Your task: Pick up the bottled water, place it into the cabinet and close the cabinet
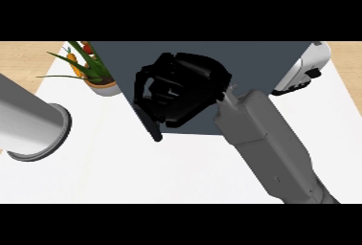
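No bottled water shows anywhere in the head view. The dark slate cabinet point(262, 62) fills the upper middle. A thin black door edge point(150, 125) juts out at the cabinet's front left corner. My right hand point(185, 86) hangs over the cabinet's left part, just right of that edge. Its fingers point(147, 85) are loosely bent, and I see nothing held in them. The right forearm point(268, 148) runs down to the lower right. The left forearm point(32, 124) is out of view; a grey cylinder stands at the left edge, with a round rimmed base.
A potted plant point(96, 72) with long green leaves stands on the white counter point(176, 167), just left of the cabinet. A white appliance point(305, 67) sits against the cabinet's right side. A wooden floor point(21, 57) shows beyond the counter's edges.
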